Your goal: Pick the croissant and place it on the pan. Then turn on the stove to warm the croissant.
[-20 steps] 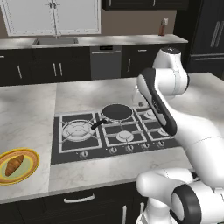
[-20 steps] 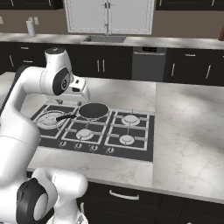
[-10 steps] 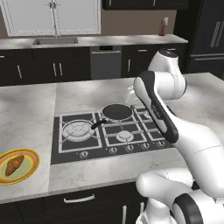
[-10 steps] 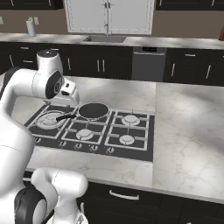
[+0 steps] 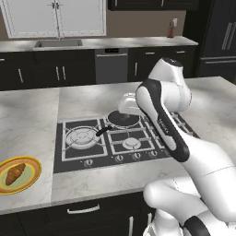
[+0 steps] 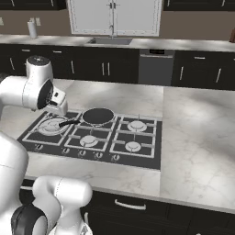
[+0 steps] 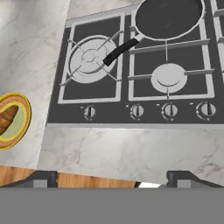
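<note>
The croissant (image 5: 15,173) lies on a yellow-rimmed plate (image 5: 33,162) at the counter's front left, well away from the stove (image 5: 87,162). It also shows at the left edge of the hand view, croissant (image 7: 6,119) on plate (image 7: 24,109). The black pan (image 5: 124,119) sits on a back burner, its handle (image 7: 120,50) pointing towards the left burner. My gripper (image 7: 113,178) hangs open and empty above the stove's front edge, its fingertips (image 7: 41,177) wide apart. From the side, the gripper (image 6: 58,108) hovers over the left part of the stove (image 6: 142,156), beside the pan (image 6: 97,115).
A row of knobs (image 7: 137,110) runs along the stove's front. Bare marble counter (image 5: 32,115) separates stove and plate. The counter's front edge drops to wooden floor (image 7: 87,180). A sink (image 5: 57,44) and a bottle (image 5: 171,27) stand on the far counter.
The arm has swung left, carrying the hand from the stove's right side to above the pan and left burners. The jaws stayed open.
</note>
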You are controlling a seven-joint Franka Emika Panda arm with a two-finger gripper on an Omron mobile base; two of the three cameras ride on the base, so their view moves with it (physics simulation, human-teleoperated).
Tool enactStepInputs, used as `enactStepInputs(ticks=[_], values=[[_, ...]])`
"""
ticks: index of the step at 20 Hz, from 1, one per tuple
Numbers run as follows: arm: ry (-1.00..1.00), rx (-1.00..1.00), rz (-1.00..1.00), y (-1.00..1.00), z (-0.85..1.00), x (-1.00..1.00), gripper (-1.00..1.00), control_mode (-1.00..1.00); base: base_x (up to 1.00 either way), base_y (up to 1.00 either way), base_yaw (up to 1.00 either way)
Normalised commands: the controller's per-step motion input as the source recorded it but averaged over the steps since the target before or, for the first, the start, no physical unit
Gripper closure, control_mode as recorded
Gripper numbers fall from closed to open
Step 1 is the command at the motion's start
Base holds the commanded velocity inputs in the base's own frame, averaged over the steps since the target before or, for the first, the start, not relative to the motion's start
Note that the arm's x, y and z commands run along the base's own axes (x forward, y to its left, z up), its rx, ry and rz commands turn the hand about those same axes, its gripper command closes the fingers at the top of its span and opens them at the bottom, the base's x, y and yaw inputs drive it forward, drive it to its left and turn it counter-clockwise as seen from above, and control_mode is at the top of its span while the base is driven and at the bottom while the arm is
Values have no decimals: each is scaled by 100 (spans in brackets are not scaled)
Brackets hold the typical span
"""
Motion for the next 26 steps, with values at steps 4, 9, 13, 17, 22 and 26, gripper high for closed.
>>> enactStepInputs(ticks=[4, 9, 13, 17, 22, 26], values=[[2, 3, 0, 57, -3, -21, -100, -100, 0, 0, 0], [2, 3, 0, 51, -6, -15, -100, -100, 0, 0, 0], [3, 2, 0, 51, -8, -6, -100, -100, 0, 0, 0], [4, 0, 0, 51, -16, 0, -100, -100, 0, 0, 0], [4, 0, 0, 50, -17, 0, -100, -100, 0, 0, 0], [7, 0, 0, 52, -19, 0, -100, -100, 0, 0, 0]])
